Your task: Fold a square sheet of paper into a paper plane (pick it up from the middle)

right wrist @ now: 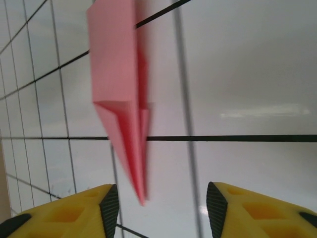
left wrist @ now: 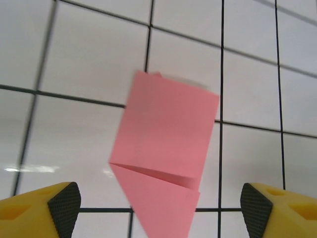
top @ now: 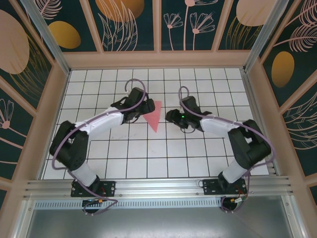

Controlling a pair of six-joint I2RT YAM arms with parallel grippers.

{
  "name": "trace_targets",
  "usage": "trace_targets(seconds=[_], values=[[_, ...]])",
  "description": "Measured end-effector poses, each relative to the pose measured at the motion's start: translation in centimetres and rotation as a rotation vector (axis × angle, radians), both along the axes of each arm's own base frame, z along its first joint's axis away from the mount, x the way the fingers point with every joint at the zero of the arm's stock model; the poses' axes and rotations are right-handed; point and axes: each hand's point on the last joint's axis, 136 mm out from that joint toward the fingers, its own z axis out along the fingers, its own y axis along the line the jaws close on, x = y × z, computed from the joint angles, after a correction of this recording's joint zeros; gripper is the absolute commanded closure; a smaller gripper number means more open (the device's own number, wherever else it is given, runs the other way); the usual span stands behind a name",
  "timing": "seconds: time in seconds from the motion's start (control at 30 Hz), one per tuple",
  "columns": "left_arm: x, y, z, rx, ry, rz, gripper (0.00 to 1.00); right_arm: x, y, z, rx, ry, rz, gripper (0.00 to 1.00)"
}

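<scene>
**Both jaws open, paper plane loose between the two grippers**

Hidden/unclear bits first. In the left wrist view the left gripper (left wrist: 159, 210) shows just two yellow finger ends w/ black pads (left wrist: 64, 206) at the bottom corners; the rest is cut off by the frame. The sharp tip of the paper plane (left wrist: 166, 134) runs off the bottom edge btwn them. In the right wrist view the right gripper (right wrist: 162, 208) is likewise cut at the bottom. There the plane is blurred and its wide end is cropped at the top edge. In the top view both sets of fingertips are dark & small, so the jaw gap can't be read there. Can't tell either whether the plane lies flat on the table (top: 198, 163) or sits a bit lifted.

Position vs jaws. L jaws stand wide apart, gripping nothing. The plane's narrow end sits in the gap, apart from both pads, w/ its body stretching away beyond them. R jaws are part-open, nothing held. The tip points into the gap, nearer the pad at pic-left, not touching it. Top view: the plane is mid-table btwn the two grippers, L one just beside its wide part, R one near but apart, tip toward the arm bases.

Look. Salmon-pink narrow triangle w/ one sharp tip and a blunt wide end. A diagonal fold line crosses near the tip, layers overlapping. Beyond it are white tiles w/ black grid lines.
</scene>
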Motion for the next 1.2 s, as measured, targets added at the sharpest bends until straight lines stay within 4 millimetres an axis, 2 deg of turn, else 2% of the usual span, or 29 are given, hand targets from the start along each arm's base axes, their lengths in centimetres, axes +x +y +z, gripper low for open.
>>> trace_targets(seconds=[0.1, 0.2, 0.3, 0.4, 0.5, 0.63, 0.77, 0.97, 1.07, 1.2], values=[[-0.7, 1.8, 0.9, -0.002, -0.030, 0.045, 0.03, 0.0, 4.0, 0.0, 0.016, 0.006, 0.080, 0.54], [-1.4, 3.6, 0.8, 0.007, -0.043, 0.088, 0.02, 0.6, 7.2, -0.4, 0.028, 0.019, 0.134, 0.55], [-2.3, 5.6, 0.1, 0.026, -0.035, 0.132, 0.02, 1.5, 8.7, -1.5, 0.016, 0.049, 0.148, 0.57], [-2.7, 6.8, -0.5, 0.040, -0.030, 0.163, 0.02, 1.9, 9.0, -3.1, -0.020, 0.098, 0.150, 0.58], [-2.8, 7.2, -0.7, 0.044, -0.026, 0.174, 0.01, 1.7, 8.7, -4.8, -0.069, 0.151, 0.164, 0.59], [-2.8, 7.2, -0.8, 0.041, -0.024, 0.176, 0.01, 1.6, 8.2, -4.9, -0.107, 0.150, 0.219, 0.59], [-2.9, 7.1, -0.8, 0.038, -0.022, 0.173, 0.02, 0.7, 7.4, -5.3, -0.153, 0.097, 0.352, 0.57], [-3.0, 6.7, -1.0, 0.025, -0.008, 0.156, 0.01, -1.5, 3.9, -5.4, -0.304, 0.040, 0.493, 0.63], [-3.1, 6.6, -1.2, 0.021, -0.002, 0.150, 0.02, -1.2, 2.0, -5.3, -0.376, 0.033, 0.485, 0.63], [-3.1, 6.5, -1.2, 0.019, 0.000, 0.148, 0.02, -0.2, 1.6, -3.9, -0.367, 0.012, 0.430, 0.60]])
